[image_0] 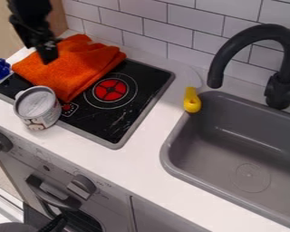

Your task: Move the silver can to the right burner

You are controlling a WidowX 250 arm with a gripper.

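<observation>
Hand (48, 53) first: in the camera view we find it at the upper left, black, in front of the orange cloth (74, 65). We cannot tell whether it is released or clenched. The silver can (40, 111) is apart from it, nearer to us, at the front left edge of the stovetop (126, 115), where its base seems to lie over the trim and the white bench (147, 156).

We judge that the task is at its opening step, getting to the can and taking hold of it. The next move calls for bringing the hand down and toward us, around the can's upper wall, clear of the cloth. After that, we would want a lift and a short carry to the right burner (111, 89), the red disc ringed in thin white, with nothing on it. The cloth reaches close to that burner's left side, so we think the can could snag it on a low path.

As for the can, we see it upright, short and round, with a dull grey rim, a pale top and a whitish side printed with darker shapes. Its smooth, curved wall may slip if we grip it off-centre.
</observation>
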